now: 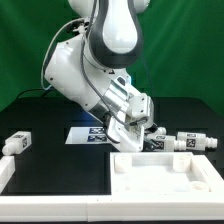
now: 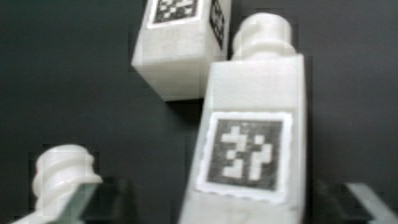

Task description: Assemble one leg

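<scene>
In the wrist view a white leg [image 2: 249, 130] with a black-and-white tag lies between my fingers, its rounded peg end pointing away. My gripper [image 2: 240, 196] is open. One finger [image 2: 114, 196] and the other [image 2: 366, 196] stand on either side of the leg with dark gaps between. A second leg [image 2: 178, 45] lies just beyond it, and a third [image 2: 61, 172] lies beside one finger. In the exterior view my gripper [image 1: 138, 128] is low over the table by the legs [image 1: 160, 140] at the right. Another leg [image 1: 196, 142] lies further right, and one [image 1: 17, 143] lies far left.
The large white tray-like part [image 1: 130, 172] with raised rims lies at the front. The marker board [image 1: 88, 134] lies just left of my gripper. A white piece [image 1: 5, 176] shows at the exterior view's left edge. The table is black with a green backdrop.
</scene>
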Tool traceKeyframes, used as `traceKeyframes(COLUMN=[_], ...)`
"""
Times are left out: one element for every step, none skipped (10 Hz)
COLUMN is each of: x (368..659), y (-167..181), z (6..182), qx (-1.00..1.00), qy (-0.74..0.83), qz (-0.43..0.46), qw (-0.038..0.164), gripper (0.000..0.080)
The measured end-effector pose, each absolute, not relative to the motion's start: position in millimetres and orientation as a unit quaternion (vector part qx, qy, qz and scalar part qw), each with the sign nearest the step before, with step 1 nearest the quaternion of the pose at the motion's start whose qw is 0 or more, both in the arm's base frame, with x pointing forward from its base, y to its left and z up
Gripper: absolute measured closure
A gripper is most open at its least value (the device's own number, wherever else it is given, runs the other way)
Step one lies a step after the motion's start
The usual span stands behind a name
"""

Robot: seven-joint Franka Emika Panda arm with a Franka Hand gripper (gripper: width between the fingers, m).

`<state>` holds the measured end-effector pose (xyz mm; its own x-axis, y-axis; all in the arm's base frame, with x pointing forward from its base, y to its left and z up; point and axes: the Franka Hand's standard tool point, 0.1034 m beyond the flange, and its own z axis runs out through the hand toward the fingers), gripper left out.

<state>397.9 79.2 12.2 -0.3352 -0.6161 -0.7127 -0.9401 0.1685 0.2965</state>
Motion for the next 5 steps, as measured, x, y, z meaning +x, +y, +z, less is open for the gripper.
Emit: traceKeyframes(x=[398.5, 399.7, 399.7, 399.9, 400.7], y=[79.2, 79.0, 79.0, 78.9, 78.4], z=[13.3, 14.9, 14.9, 15.2, 16.9], qx=[-0.532, -0.532, -0.532, -0.532, -0.533], qy=[0.731, 0.730, 0.730, 0.730, 0.729], qz=[0.365, 0.364, 0.364, 0.364, 0.364], qw=[0.224, 0.225, 0.225, 0.226, 0.226], gripper=[0.0402, 0.0494, 0.0495, 0.0495, 0.0497])
